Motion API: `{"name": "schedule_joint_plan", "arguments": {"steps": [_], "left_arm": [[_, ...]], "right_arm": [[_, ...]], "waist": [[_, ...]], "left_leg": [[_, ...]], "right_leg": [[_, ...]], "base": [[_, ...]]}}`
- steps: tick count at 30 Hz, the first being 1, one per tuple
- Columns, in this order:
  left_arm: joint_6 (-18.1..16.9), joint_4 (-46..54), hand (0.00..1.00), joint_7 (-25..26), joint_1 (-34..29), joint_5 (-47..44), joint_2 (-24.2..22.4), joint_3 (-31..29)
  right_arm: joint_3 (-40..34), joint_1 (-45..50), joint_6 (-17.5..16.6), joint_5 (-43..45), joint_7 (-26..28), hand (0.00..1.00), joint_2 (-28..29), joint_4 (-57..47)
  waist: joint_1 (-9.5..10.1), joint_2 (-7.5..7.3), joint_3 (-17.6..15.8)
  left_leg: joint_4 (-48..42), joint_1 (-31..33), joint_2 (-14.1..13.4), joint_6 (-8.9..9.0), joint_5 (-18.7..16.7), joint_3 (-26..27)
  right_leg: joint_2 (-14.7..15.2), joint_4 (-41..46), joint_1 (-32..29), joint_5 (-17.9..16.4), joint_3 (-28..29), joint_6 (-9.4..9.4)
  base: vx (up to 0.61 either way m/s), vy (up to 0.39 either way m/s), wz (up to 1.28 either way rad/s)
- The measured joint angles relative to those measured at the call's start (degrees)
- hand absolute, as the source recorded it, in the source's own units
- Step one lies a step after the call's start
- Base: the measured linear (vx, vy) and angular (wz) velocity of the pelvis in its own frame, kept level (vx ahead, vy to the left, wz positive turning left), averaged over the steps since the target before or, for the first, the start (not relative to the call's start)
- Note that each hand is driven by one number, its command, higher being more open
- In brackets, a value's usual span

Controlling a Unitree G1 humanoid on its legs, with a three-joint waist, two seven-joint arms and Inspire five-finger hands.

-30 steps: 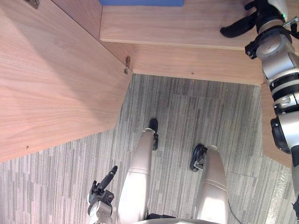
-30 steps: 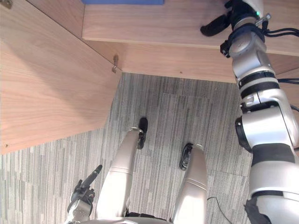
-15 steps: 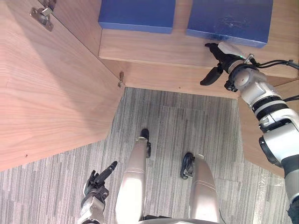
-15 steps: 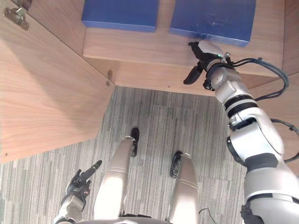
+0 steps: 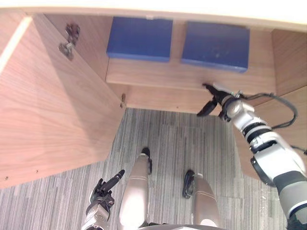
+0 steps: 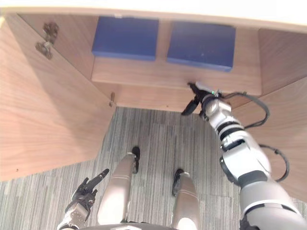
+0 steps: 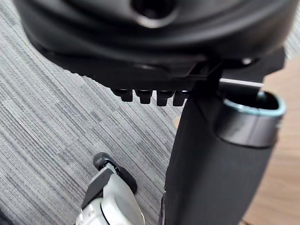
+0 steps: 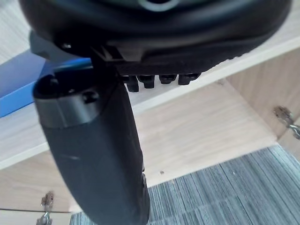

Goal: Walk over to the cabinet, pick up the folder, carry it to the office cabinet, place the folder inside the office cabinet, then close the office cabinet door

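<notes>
Cabinet (image 5: 158,79): light wood, standing open on the far side of the scene, one shelf visible inside.

Left folder (image 5: 139,39): blue, lying flat on the shelf toward its left end.

Right folder (image 5: 216,45): blue, lying flat on the same shelf, beside the first with a strip of bare wood between them. Neither folder was in my grasp.

Door (image 5: 53,120): the left leaf, swung wide toward me and taking up the left of the scene; a metal hinge (image 5: 67,40) sat at its far end, where it met the cabinet wall.

Right hand (image 5: 214,98): reached forward to the near edge of the shelf, just near of the right folder and apart from it. My fingers were stretched out and my thumb was splayed away from them, with nothing held. Whether my fingertips touched the shelf edge I could not tell.

Left hand (image 5: 104,188): low at the near left, hanging over the carpet (image 5: 177,139), fingers loose and extended, empty.

Carpet: grey, striped, covering the floor between me and the cabinet.
</notes>
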State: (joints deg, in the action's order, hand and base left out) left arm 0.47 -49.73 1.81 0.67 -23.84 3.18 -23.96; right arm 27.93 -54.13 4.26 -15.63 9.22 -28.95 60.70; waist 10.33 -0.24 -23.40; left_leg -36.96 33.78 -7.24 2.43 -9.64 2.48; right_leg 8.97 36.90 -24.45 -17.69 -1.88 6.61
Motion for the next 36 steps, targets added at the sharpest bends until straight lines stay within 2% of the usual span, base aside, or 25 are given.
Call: {"name": "schedule_joint_plan", "arguments": {"steps": [3, 6, 10, 11, 13, 14, 15, 16, 17, 18, 19, 20, 21, 22, 23, 24, 25, 28, 31, 36], "left_arm": [[0.0, -0.4, 1.00, -0.6, -0.4, 3.4, 0.0, 0.7], [0.1, -1.9, 1.00, -0.7, -0.9, 6.8, 0.1, 1.9], [0.0, -4.2, 1.00, -0.4, -0.9, 9.5, 0.5, 2.9], [-0.1, -6.4, 1.00, 0.0, -1.0, 10.7, 1.4, 2.8], [0.0, -8.9, 1.00, 0.8, -1.0, 12.4, 2.3, 2.4], [-0.1, -10.2, 1.00, 1.4, -1.0, 13.4, 2.6, 2.0], [0.0, -11.7, 1.00, 2.0, -1.1, 13.8, 2.4, 0.9], [0.0, -12.5, 1.00, 2.6, -1.8, 14.5, 1.3, -0.1], [0.1, -12.4, 1.00, 2.9, -2.3, 14.4, 1.0, -0.5], [0.0, -12.4, 1.00, 3.6, -3.4, 15.4, 0.9, -1.1], [-0.2, -12.3, 1.00, 4.5, -4.9, 16.2, 1.2, -1.2], [-0.4, -12.5, 1.00, 4.8, -5.3, 16.8, 1.2, -1.2], [-0.4, -12.5, 1.00, 5.2, -6.4, 17.4, 0.8, -1.2], [-0.4, -12.5, 1.00, 5.3, -7.3, 17.7, -0.1, -1.3], [-0.4, -12.5, 1.00, 5.3, -7.8, 17.8, -0.5, -1.4], [-0.4, -12.6, 1.00, 5.6, -8.5, 18.0, -1.1, -1.9], [-0.3, -13.2, 1.00, 6.4, -9.2, 18.2, -1.3, -2.4], [0.0, -13.6, 1.00, 7.2, -9.3, 18.9, -2.0, -4.8], [0.0, -12.7, 1.00, 7.6, -8.4, 18.9, -3.1, -6.6], [0.0, -12.1, 1.00, 7.7, -7.2, 18.9, -5.6, -6.5]], "right_arm": [[-2.3, 7.1, 1.9, 0.0, 1.7, 1.00, 4.3, 0.2], [-6.1, 16.6, 2.2, -0.9, 1.9, 1.00, 9.1, -1.4], [-12.7, 25.5, 1.6, -4.7, 0.7, 1.00, 10.5, -6.8], [-17.4, 28.6, 1.3, -4.4, -1.0, 1.00, 12.1, -9.9], [-21.8, 30.8, 0.9, -1.4, -4.1, 1.00, 14.8, -12.0], [-24.3, 31.9, 0.5, 1.7, -6.2, 1.00, 16.6, -13.0], [-27.2, 34.7, -0.3, 6.1, -9.4, 1.00, 18.9, -15.0], [-29.8, 38.4, -0.9, 9.1, -12.0, 1.00, 21.0, -17.5], [-31.4, 40.6, -1.2, 9.9, -13.2, 1.00, 22.1, -18.8], [-34.1, 45.3, -2.1, 11.9, -15.2, 1.00, 24.0, -19.8], [-36.5, 50.1, -2.5, 14.7, -16.8, 1.00, 25.5, -20.0], [-38.0, 52.1, -2.6, 16.1, -17.4, 1.00, 25.9, -20.0], [-41.2, 56.4, -2.6, 17.4, -18.5, 1.00, 26.5, -20.1], [-44.4, 59.7, -2.7, 18.7, -20.1, 1.00, 26.6, -20.2], [-45.7, 60.9, -2.7, 19.3, -20.8, 1.00, 26.6, -20.2], [-48.1, 63.0, -2.8, 20.5, -22.3, 1.00, 26.6, -20.2], [-49.9, 65.1, -2.9, 20.8, -23.6, 1.00, 26.8, -20.5], [-54.1, 70.1, -2.9, 22.6, -25.2, 1.00, 28.2, -23.2], [-56.2, 71.7, -3.1, 22.8, -26.0, 1.00, 29.6, -27.5], [-57.1, 70.1, -3.7, 23.0, -27.0, 1.00, 29.9, -32.3]], "waist": [[-0.23, -0.82, 1.2], [-1.57, -1.67, 5.3], [-3.41, -2.08, 8.9], [-4.55, -2.44, 10.1], [-5.30, -2.49, 10.7], [-5.84, -2.46, 10.8], [-7.07, -2.59, 11.1], [-8.25, -2.68, 11.7], [-8.63, -2.83, 11.8], [-8.75, -2.70, 12.6], [-9.28, -3.56, 14.6], [-9.56, -3.76, 15.0], [-10.59, -2.86, 16.6], [-10.67, -1.32, 17.9], [-10.75, -0.66, 18.2], [-10.80, 0.08, 18.7], [-10.80, 0.62, 19.0], [-11.32, 1.14, 19.4], [-12.09, 1.54, 19.6], [-12.04, 3.10, 20.4]], "left_leg": [[6.8, -6.9, -0.7, -0.07, 1.8, 2.2], [12.5, -12.5, -1.6, 0.02, 3.0, 5.5], [16.9, -19.5, -1.9, 0.05, 3.4, 10.3], [18.3, -22.5, -2.5, 0.05, 3.5, 13.1], [19.6, -25.5, -3.6, 0.07, 3.5, 16.8], [20.2, -27.2, -4.7, 0.09, 3.5, 19.0], [21.1, -29.4, -5.3, 0.13, 3.6, 21.8], [22.2, -31.4, -5.6, 0.10, 3.9, 24.2], [22.6, -32.8, -5.5, 0.22, 4.0, 25.5], [23.5, -35.1, -5.4, 0.92, 4.1, 27.7], [24.2, -36.6, -5.1, 2.22, 3.5, 28.9], [24.6, -37.5, -4.9, 2.89, 3.7, 29.0], [26.9, -38.6, -5.0, 3.99, 4.3, 27.9], [29.5, -39.1, -5.1, 4.30, 4.6, 27.7], [30.3, -39.1, -5.3, 4.40, 4.6, 27.8], [31.7, -39.6, -5.7, 4.76, 5.1, 28.1], [32.5, -40.2, -6.3, 4.94, 6.2, 28.4], [33.7, -42.9, -7.9, 5.04, 7.4, 30.0], [34.9, -43.5, -8.5, 5.84, 8.1, 30.8], [35.6, -43.9, -8.2, 5.77, 8.2, 31.0]], "right_leg": [[-0.5, -9.9, 7.2, 4.8, -0.9, -0.11], [-1.1, -19.0, 12.2, 10.1, -1.0, 0.20], [-1.3, -22.9, 16.0, 13.3, 1.5, 0.67], [-2.1, -23.7, 16.8, 14.6, 3.7, 0.76], [-3.1, -23.8, 16.6, 16.8, 4.0, 0.47], [-3.2, -24.0, 16.6, 18.1, 1.8, -0.14], [-3.0, -24.3, 16.8, 19.1, -2.4, -1.56], [-2.1, -23.9, 17.0, 18.0, -7.2, -4.19], [-0.8, -21.5, 17.2, 15.8, -11.0, -6.90], [1.8, -16.8, 17.5, 12.9, -15.8, -7.87], [3.3, -15.9, 18.1, 11.0, -17.0, -5.24], [2.7, -16.3, 18.5, 11.0, -16.9, -4.20], [0.8, -19.1, 19.3, 11.0, -16.7, -3.86], [-1.5, -22.6, 19.6, 11.5, -15.8, -3.96], [-2.7, -24.1, 19.6, 11.9, -15.2, -3.99], [-4.7, -26.9, 19.8, 13.9, -13.4, -4.72], [-6.6, -29.0, 20.1, 16.1, -12.0, -5.31], [-9.8, -32.9, 22.4, 18.4, -10.1, -6.64], [-11.1, -34.1, 22.7, 19.0, -9.3, -7.53], [-11.2, -34.2, 22.9, 19.1, -9.0, -8.12]], "base": [[0.13, 0.073, -0.33], [0.13, 0.059, -0.46], [0.07, 0.047, -0.63], [-0.01, 0.029, -0.86], [-0.04, 0.033, -1.10], [-0.08, 0.005, -1.29], [-0.08, -0.024, -1.23], [-0.08, -0.041, -0.97], [-0.07, -0.039, -0.87], [-0.09, -0.079, -0.79], [-0.07, -0.086, -0.72], [-0.07, -0.130, -0.45], [0.00, -0.120, -0.54], [0.01, -0.106, -0.65], [0.02, -0.083, -1.01], [-0.01, -0.083, -1.07], [-0.01, -0.087, -1.06], [0.04, -0.108, -0.64], [0.06, -0.031, -0.16], [0.07, 0.024, -0.02]]}}
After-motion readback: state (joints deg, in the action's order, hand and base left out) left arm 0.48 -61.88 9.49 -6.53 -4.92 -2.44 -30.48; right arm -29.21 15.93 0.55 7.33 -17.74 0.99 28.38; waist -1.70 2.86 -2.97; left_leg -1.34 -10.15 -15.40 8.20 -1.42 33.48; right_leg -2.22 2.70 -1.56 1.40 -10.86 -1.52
